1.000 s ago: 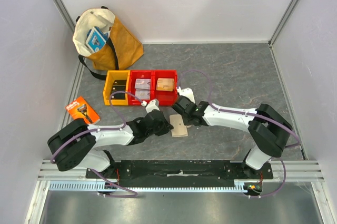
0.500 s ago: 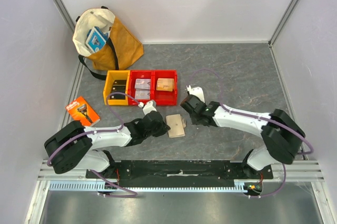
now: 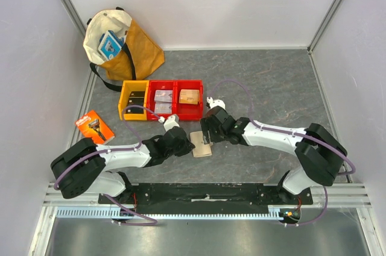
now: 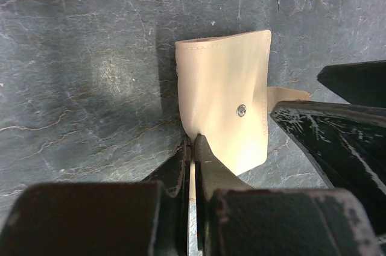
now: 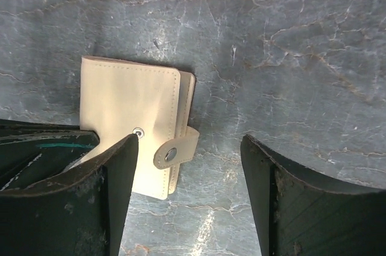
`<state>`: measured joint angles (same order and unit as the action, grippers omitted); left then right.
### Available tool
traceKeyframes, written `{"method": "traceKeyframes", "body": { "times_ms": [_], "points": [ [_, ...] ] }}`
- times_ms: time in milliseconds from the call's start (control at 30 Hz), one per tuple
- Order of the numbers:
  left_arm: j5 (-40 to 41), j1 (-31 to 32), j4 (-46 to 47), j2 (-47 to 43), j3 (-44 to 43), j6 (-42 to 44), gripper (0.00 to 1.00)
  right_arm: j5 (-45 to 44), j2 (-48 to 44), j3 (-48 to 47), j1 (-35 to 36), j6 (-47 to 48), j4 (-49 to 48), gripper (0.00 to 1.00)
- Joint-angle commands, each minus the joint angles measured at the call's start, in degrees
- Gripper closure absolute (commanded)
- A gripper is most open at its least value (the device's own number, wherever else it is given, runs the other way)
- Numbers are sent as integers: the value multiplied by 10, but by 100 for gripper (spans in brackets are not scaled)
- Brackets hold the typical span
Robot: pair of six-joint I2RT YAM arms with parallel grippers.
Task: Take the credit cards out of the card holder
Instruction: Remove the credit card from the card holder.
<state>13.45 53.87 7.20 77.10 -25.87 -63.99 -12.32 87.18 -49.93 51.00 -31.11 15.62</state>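
Opening step — our left gripper (image 4: 192,147) pinches the edge of the card holder (image 4: 223,93), our right gripper (image 5: 188,147) gapes over its loose snap tab (image 5: 175,151) — next we must fold it open.

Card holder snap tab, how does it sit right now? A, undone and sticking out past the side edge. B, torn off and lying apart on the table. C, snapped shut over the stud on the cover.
A: in the right wrist view the snap tab pokes out past the side edge of the card holder, and its button sits apart from the stud on the cover.
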Motion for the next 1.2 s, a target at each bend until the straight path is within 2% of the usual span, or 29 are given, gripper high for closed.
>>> {"method": "traceKeyframes", "body": {
  "times_ms": [0,167,367,500,667,700,733,800,900,933,1033,1167],
  "points": [
    [27,3,-25,4,-13,18,98,-6,11,-4,1,-11,-17,26],
    [25,2,-26,13,-20,25,98,-46,1,26,-4,-23,-13,34],
    [25,2,-31,18,-30,40,98,-46,-14,65,-17,-28,-30,63],
    [25,2,-35,19,-37,65,97,-12,-37,99,-27,-37,-86,81],
    [40,2,-67,17,-55,92,90,51,-55,139,-41,-46,-152,95],
    [46,3,-68,15,-62,100,86,59,-61,149,-43,-49,-167,100],
    [53,4,-93,14,-67,109,82,63,-68,157,-46,-52,-178,100],
    [66,8,-117,11,-84,122,68,74,-79,173,-55,-61,-197,100],
    [96,26,-159,9,-112,142,32,94,-97,197,-67,-69,-227,100],
    [112,38,-175,10,-125,148,25,97,-102,201,-70,-69,-233,100],
    [141,74,-215,27,-170,157,14,105,-110,218,-78,-71,-248,100],
    [177,115,-260,74,-228,164,10,121,-109,238,-92,-79,-279,100]
  ]
}}
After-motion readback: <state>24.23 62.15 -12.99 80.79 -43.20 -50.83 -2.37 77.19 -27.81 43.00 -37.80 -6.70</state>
